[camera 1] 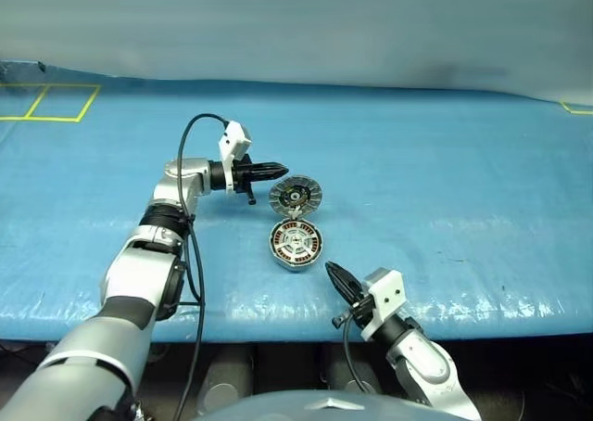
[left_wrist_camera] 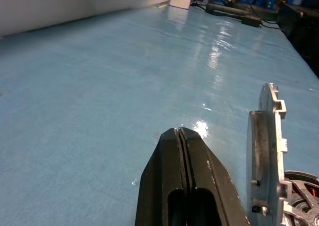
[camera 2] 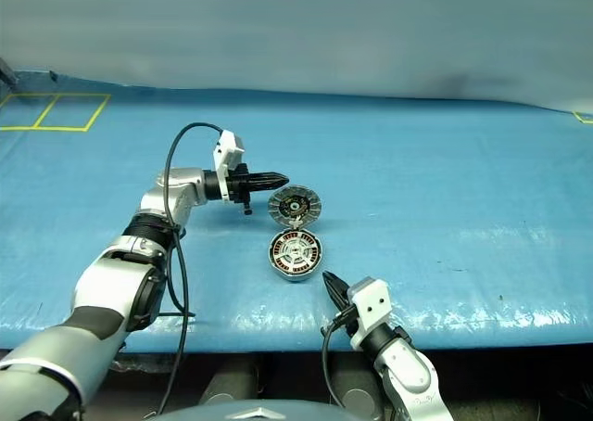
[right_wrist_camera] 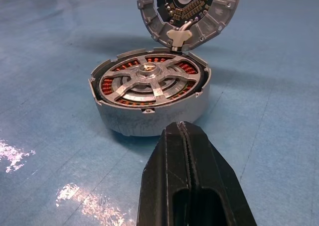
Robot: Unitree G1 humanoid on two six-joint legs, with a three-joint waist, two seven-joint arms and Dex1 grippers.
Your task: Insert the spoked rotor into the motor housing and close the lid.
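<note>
Spoked rotor (right_wrist_camera: 149,84) sits seated inside the motor housing (right_wrist_camera: 149,119), copper windings showing between spokes; the lid (camera 1: 295,197) stands raised on its hinge at the housing's far edge, inner face toward the camera. Left gripper (camera 1: 278,171), fingers pressed together and empty, hovers just beside the lid's left edge; right gripper (camera 1: 335,274), likewise closed and empty, sits near the housing's near-right side, apart from it. Blue mat (camera 1: 445,189) covers the table, pale wall behind; in the left wrist view the housing is cut off by the frame edge.

spoked rotor (right_wrist_camera: 149,84) seated in silver motor housing (right_wrist_camera: 149,117), hinged lid (right_wrist_camera: 189,9) standing open behind it
</note>
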